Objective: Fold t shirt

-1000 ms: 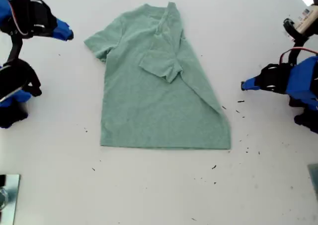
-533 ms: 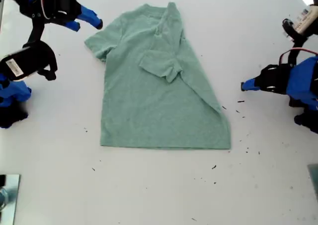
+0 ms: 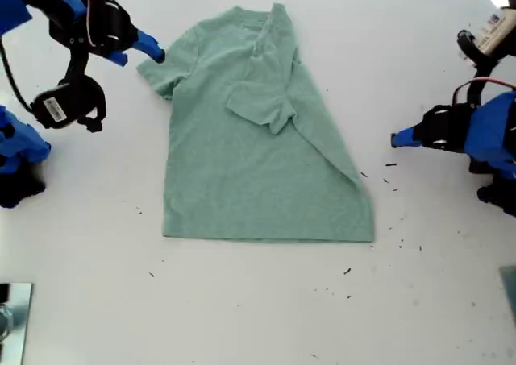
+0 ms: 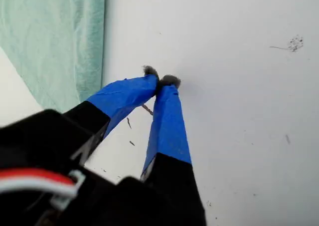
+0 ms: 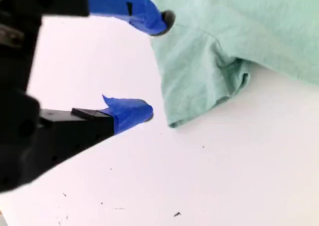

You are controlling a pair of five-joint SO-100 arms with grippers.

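Observation:
The pale mint-green t shirt (image 3: 258,163) lies flat on the white table, neck toward the top of the exterior view. Its sleeve on the exterior view's right is folded in onto the chest along a diagonal crease. The other sleeve (image 3: 165,67) is spread out. My second gripper (image 3: 153,52) is open at that sleeve's outer edge; in the second wrist view the second gripper (image 5: 155,66) has one blue fingertip (image 5: 162,20) at the sleeve (image 5: 199,76) and the other over bare table. My first gripper (image 4: 162,80) is shut and holds nothing, standing on bare table off the t shirt's (image 4: 55,36) side, at the exterior view's right (image 3: 397,139).
Dark specks (image 3: 391,165) dot the table near my first gripper and below the shirt's hem. A metal object (image 3: 12,317) sits at the exterior view's bottom left corner. The arms' blue bases (image 3: 20,151) stand at both side edges of the exterior view.
My second arm has swung in from the exterior view's left edge to the spread sleeve and dipped toward it. The first arm and the shirt have not moved.

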